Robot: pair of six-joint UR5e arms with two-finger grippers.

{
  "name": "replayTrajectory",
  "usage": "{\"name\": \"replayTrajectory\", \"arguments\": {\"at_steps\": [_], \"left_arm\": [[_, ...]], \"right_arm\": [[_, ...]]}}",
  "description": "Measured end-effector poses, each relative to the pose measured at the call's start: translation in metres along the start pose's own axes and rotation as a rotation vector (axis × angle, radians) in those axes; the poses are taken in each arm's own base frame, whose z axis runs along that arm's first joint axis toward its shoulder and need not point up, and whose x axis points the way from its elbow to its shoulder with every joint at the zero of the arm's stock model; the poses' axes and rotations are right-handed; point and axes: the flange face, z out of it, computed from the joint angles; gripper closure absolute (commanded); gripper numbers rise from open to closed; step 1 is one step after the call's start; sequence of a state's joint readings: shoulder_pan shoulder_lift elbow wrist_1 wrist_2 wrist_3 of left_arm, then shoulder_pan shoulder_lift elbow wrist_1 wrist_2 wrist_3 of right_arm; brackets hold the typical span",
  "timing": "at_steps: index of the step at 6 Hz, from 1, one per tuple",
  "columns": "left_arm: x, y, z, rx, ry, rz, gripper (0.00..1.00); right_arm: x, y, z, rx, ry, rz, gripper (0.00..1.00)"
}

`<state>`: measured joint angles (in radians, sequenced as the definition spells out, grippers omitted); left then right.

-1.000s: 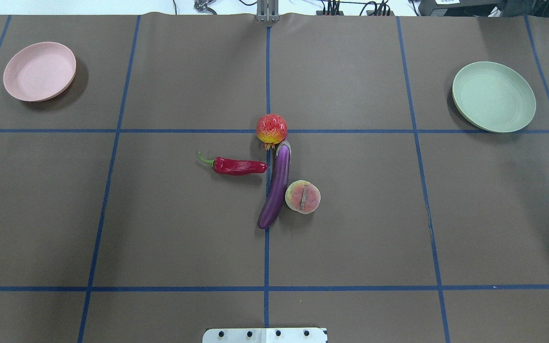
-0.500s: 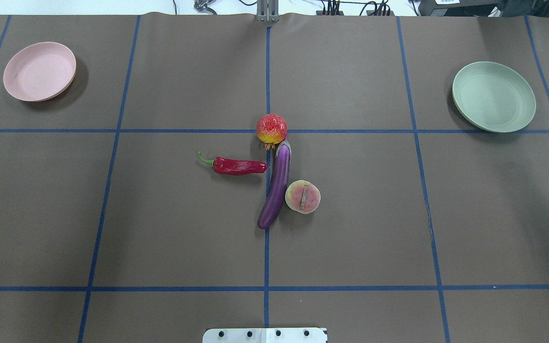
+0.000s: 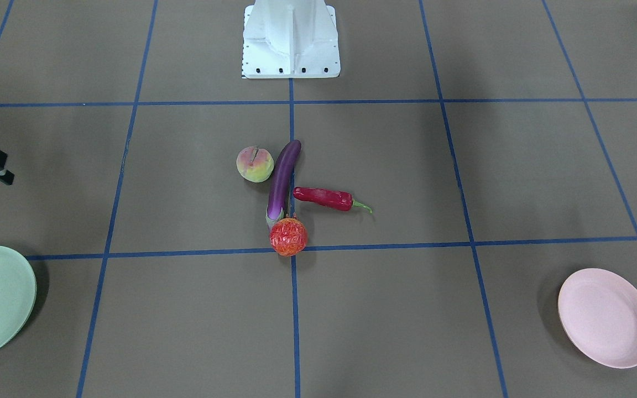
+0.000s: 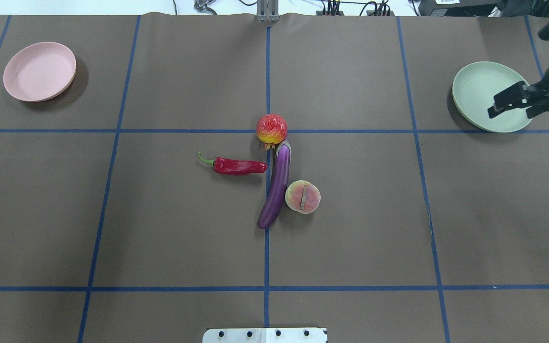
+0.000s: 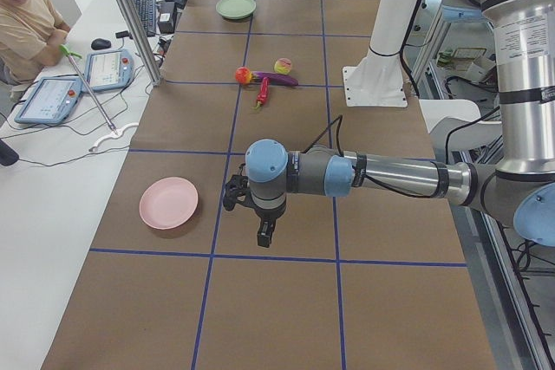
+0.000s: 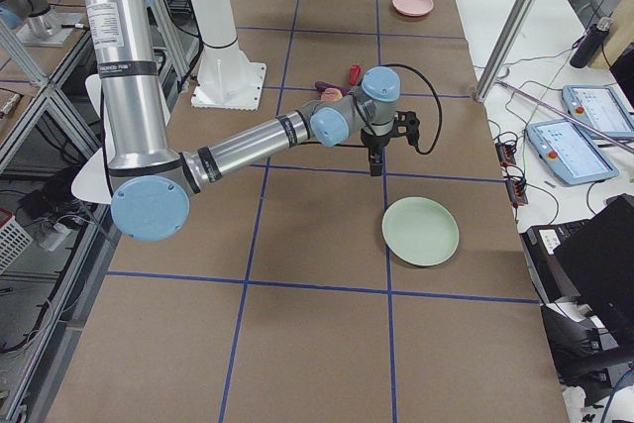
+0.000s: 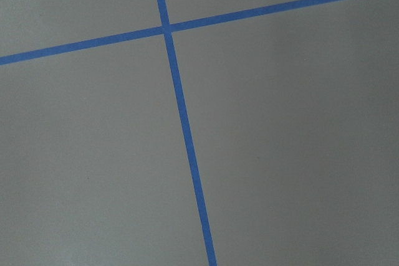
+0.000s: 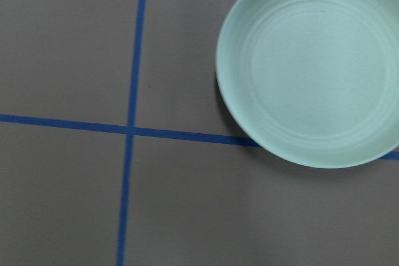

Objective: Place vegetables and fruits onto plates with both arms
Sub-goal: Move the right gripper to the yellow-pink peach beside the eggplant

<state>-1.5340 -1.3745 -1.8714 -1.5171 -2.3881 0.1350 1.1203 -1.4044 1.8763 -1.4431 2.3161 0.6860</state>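
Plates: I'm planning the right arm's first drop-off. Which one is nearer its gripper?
The pale mint green plate: the right gripper hangs close by it, while the pink plate lies at the table's opposite end.

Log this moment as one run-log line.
phase: pre-grasp, nothing grasped | right gripper: open, near green plate | left gripper: open, near pink plate | eggplant, chili, peach, red fruit: clustered centrally | plates: empty
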Motion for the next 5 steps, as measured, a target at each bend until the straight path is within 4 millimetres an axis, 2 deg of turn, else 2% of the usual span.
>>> {"name": "replayTrajectory", "arguments": {"at_steps": [1, 2, 3, 4, 5], "left_arm": [[0.0, 0.0, 0.0, 0.0, 0.0, 0.0, 0.0], [0.0, 0.0, 0.0, -0.002, 0.0, -0.002, 0.0], [-0.001, 0.0, 0.001, -0.004, 0.0, -0.004, 0.0], [-0.002, 0.001, 0.002, -0.006, -0.001, -0.006, 0.0], [-0.003, 0.001, 0.003, -0.008, -0.001, -0.008, 0.0]], "right_arm": [[-0.078, 0.014, 0.022, 0.007, -0.004, 0.043, 0.0], [-0.154, 0.041, 0.052, 0.028, 0.004, 0.086, 0.0], [-0.223, 0.071, 0.083, 0.049, 0.012, 0.115, 0.0], [-0.279, 0.093, 0.108, 0.064, 0.024, 0.131, 0.0], [-0.33, 0.103, 0.129, 0.084, 0.04, 0.145, 0.0]]}}
